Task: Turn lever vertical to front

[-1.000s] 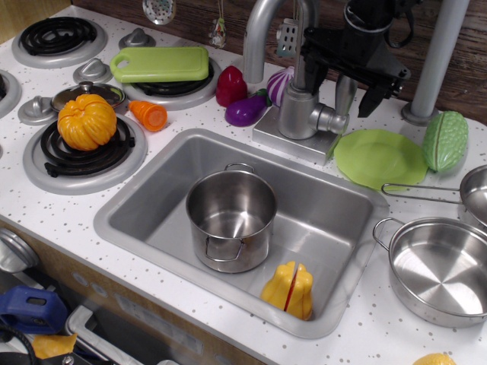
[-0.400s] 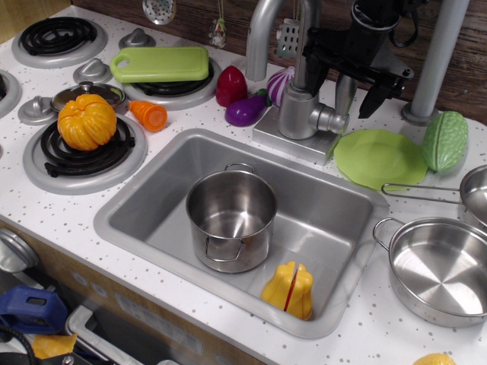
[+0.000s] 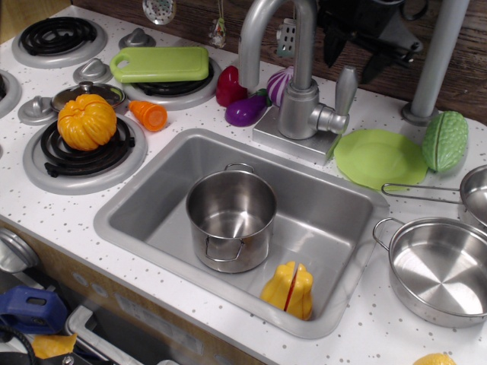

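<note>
Lifted since a second ago, my gripper (image 3: pixel 367 47) now hangs released above the faucet, fingers spread and holding nothing.
Below it and just to its left, apart from both fingers, the lever (image 3: pixel 345 93) stands upright on its stub; I would descend squarely, straddle the paddle, then swing it forward toward the sink (image 3: pixel 152 199).

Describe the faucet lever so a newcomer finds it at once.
Start at the steel sink and go to the silver faucet behind its back rim. On the faucet body's right side a short round stub carries the lever, a small flat tapered paddle standing upright. Unlike the tall curved spout, it is finger-sized.
</note>
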Robot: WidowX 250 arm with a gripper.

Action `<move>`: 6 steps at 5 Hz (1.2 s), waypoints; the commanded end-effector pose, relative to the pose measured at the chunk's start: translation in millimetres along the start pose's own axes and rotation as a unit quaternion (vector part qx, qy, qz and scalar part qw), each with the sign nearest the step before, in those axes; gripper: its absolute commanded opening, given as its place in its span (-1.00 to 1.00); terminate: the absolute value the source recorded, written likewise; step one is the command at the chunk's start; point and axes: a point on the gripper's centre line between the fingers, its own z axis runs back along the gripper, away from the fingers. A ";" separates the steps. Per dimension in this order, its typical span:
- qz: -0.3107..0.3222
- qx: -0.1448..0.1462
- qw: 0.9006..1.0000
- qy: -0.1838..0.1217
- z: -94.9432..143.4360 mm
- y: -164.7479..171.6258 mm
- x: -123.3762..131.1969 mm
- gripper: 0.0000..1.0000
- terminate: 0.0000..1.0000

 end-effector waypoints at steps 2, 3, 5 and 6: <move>0.022 0.004 0.999 -0.034 19.4 2.4 -3.2 -1.00 -1.00; 0.020 0.010 1.000 -0.002 22.7 2.3 -14.6 -1.00 -1.00; 0.017 0.000 1.000 0.003 22.1 9.8 -30.3 -1.00 -1.00; 0.022 -0.011 1.000 0.000 16.6 4.5 -31.8 -1.00 -1.00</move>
